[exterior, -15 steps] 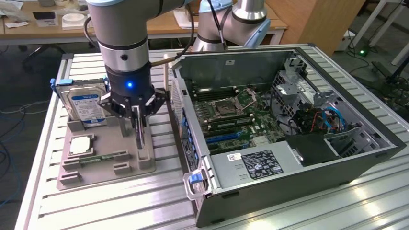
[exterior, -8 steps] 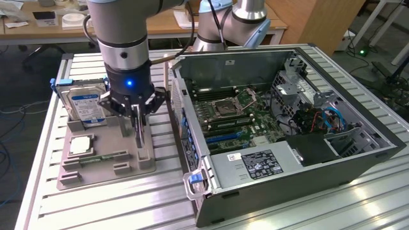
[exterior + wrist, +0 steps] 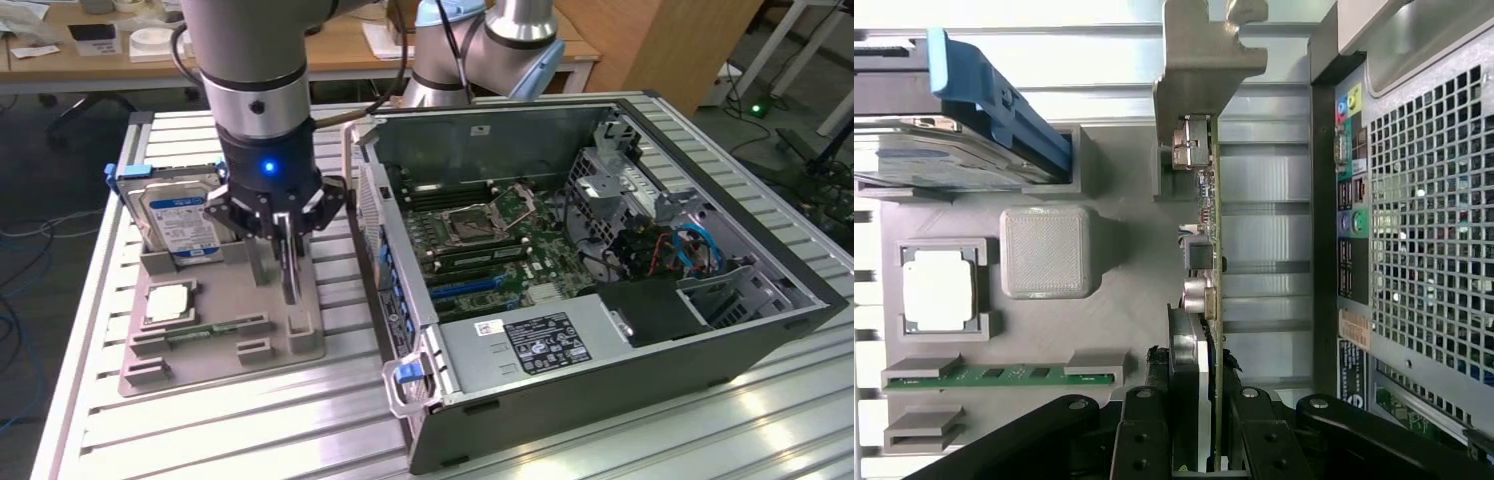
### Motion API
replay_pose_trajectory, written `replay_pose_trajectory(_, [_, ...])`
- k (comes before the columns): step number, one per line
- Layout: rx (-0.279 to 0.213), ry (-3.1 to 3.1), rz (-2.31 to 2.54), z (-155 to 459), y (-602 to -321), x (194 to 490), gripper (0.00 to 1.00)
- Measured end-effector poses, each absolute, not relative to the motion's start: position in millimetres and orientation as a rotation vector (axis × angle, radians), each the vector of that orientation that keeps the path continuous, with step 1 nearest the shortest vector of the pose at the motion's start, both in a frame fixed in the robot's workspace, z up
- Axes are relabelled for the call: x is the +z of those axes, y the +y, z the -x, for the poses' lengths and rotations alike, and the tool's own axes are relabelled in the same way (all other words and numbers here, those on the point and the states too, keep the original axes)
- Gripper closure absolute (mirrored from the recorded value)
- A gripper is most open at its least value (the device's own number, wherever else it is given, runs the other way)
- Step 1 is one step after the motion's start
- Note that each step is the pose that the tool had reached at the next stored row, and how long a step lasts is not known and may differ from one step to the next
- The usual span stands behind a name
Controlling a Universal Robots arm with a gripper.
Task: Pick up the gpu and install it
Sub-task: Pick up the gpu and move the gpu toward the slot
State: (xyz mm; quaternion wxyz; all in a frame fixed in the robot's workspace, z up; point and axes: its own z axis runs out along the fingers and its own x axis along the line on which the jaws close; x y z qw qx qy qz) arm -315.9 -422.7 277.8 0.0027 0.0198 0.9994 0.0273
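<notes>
Snugly, claw [image 3: 1197,440] around upright gpu [image 3: 1206,215]

Silver-grey cylindrical arm [image 3: 254,50], black wrist collar [image 3: 267,150] above the gripper [image 3: 288,285], blue light [image 3: 268,167] on it, black jointed fingers [image 3: 1144,440]

the fingers [image 3: 274,232] pinch the upright gpu [image 3: 290,282] over the grey holder [image 3: 214,350].
</notes>
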Motion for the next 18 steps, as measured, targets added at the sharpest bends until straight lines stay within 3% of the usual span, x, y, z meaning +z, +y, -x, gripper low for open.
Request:
replay_pose_trajectory(12, [0.095,3.134,-0.062,316,-423,285,0.72])
replay_pose_trajectory(18, [0.130,3.133,-0.062,316,-423,293,0.72])
